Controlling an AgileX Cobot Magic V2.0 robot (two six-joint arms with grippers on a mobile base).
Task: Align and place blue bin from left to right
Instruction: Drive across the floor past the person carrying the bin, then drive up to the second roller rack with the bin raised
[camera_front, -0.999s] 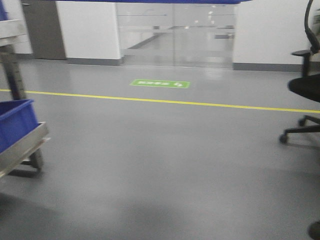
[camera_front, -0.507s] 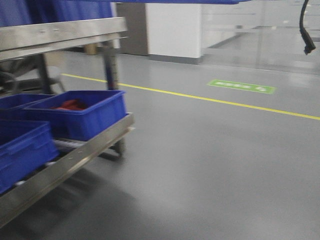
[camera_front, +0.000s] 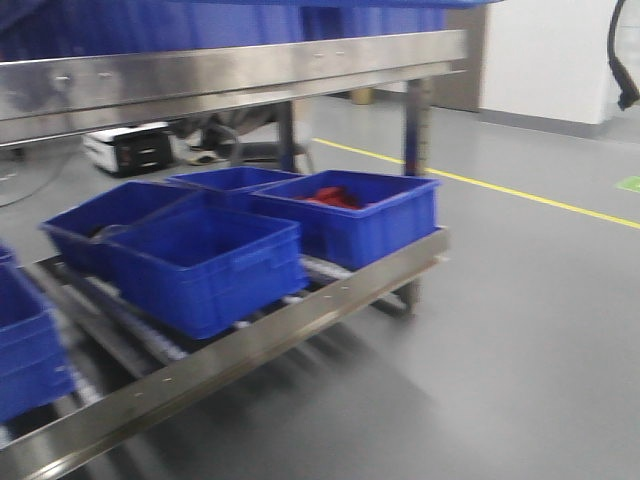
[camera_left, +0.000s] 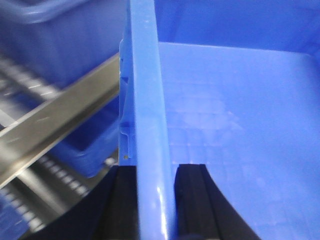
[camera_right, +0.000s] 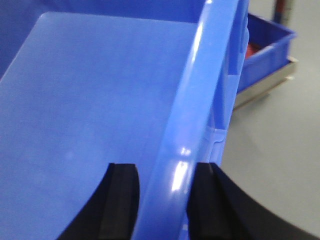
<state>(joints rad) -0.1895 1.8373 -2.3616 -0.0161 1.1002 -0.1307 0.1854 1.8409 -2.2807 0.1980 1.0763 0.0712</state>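
Note:
I carry the blue bin between both arms. In the left wrist view its thick bright-blue rim (camera_left: 150, 110) runs up the middle, with the ribbed outer wall to its left and the bare inside to its right. My left gripper (camera_left: 156, 172) is shut on that rim, one black finger on each side. The right wrist view shows the opposite rim (camera_right: 200, 100), and my right gripper (camera_right: 164, 172) is shut on it the same way. In the front view only a blue strip of the bin (camera_front: 380, 3) shows along the top edge, and the grippers are out of sight there.
A steel rack (camera_front: 300, 318) stands ahead on the left. Its lower shelf holds several darker blue bins (camera_front: 210, 265), one with something red inside (camera_front: 350, 215). More blue sits above its upper shelf (camera_front: 250, 65). A yellow floor line (camera_front: 520, 193) and a hanging black cable (camera_front: 620, 60) lie to the right.
The front view has swung left and closer to the rack. The glass doors and office chair have gone from sight, and the rack's shelves now fill the left and middle.

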